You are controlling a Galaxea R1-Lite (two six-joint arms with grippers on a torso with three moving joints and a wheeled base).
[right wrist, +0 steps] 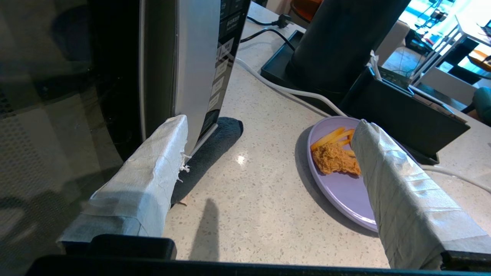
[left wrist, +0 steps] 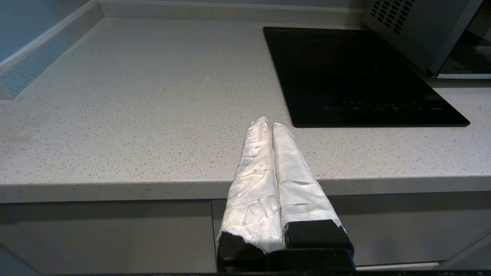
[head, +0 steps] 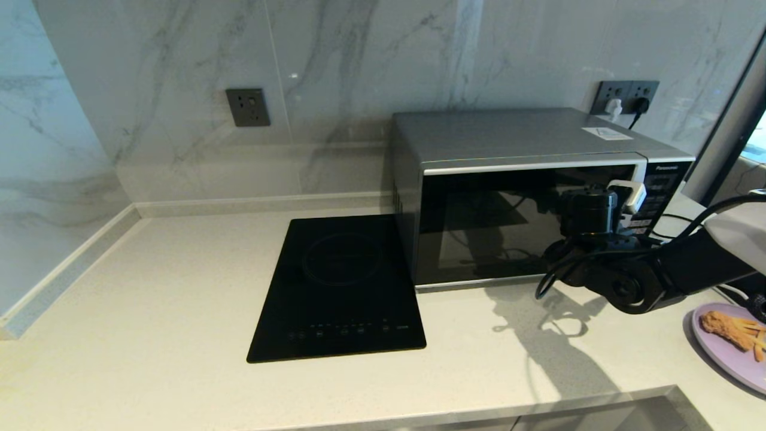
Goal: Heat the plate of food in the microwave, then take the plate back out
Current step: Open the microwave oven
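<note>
The silver-grey microwave (head: 526, 137) stands at the back right of the counter, its dark glass door shut. My right gripper (head: 625, 197) hangs open in front of the door's right end, by the silver handle strip (right wrist: 195, 69) and the button panel. In the right wrist view the right gripper (right wrist: 271, 122) has one taped finger before the door glass next to the strip; whether it touches I cannot tell. Nothing is between the fingers. The lilac plate of food (head: 727, 353) (right wrist: 345, 191) lies on the counter right of the microwave, with chicken (right wrist: 333, 159) and fries. My left gripper (left wrist: 271, 123) is shut and parked over the counter's front edge.
A flat black induction hob (head: 341, 287) (left wrist: 356, 73) lies left of the microwave. A white cable (right wrist: 284, 90), a dark post on a black base (right wrist: 337, 42) and a black box (right wrist: 406, 107) crowd the counter behind the plate. Wall sockets (head: 625, 96) sit above the microwave.
</note>
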